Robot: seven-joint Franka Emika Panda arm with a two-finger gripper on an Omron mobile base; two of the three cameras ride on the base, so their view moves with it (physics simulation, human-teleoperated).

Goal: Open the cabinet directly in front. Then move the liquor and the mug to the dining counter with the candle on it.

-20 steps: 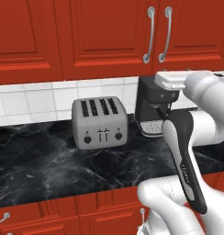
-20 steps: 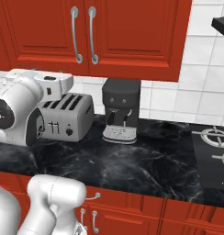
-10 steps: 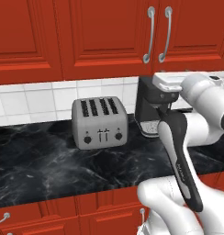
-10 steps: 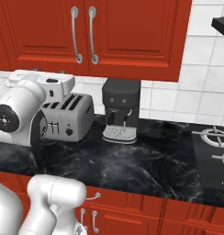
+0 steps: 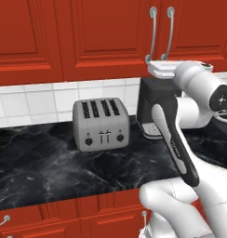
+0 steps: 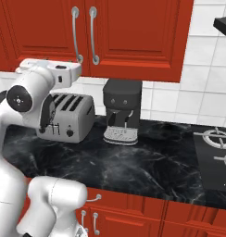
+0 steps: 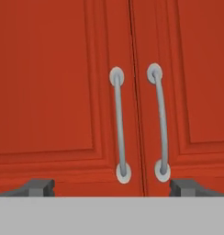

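The hand view is facing the cabinet [image 7: 86,92] head on: two shut doors are meeting at a thin seam, with two curved silver handles [image 7: 119,124] hanging either side of it. The claw [image 7: 112,187] is standing spread wide, its two dark tips sitting far apart at the bottom of that view, gripping nothing and not touching either handle.

The left base view is showing what the hand view is missing: a four-slot toaster [image 5: 101,123] sitting on the black marble surface [image 5: 50,167], a dark coffee machine [image 5: 152,104] just beside it, and white tiles [image 5: 36,100] running behind both. The arm's hand is hovering just below the cabinet's [image 5: 110,37] two handles [image 5: 152,32].

The right base view is adding a stove burner [image 6: 216,139] at the far right of the surface [image 6: 147,162], well apart from the coffee machine [image 6: 122,109], and a dark hood corner [image 6: 223,23] up top. Here the toaster [image 6: 68,115] is partly hidden behind the arm. Red base cabinets [image 6: 133,217] are lining the bottom, with three small silver pulls showing.

One toaster, one coffee machine, several cabinet [image 6: 133,32] doors are in sight.
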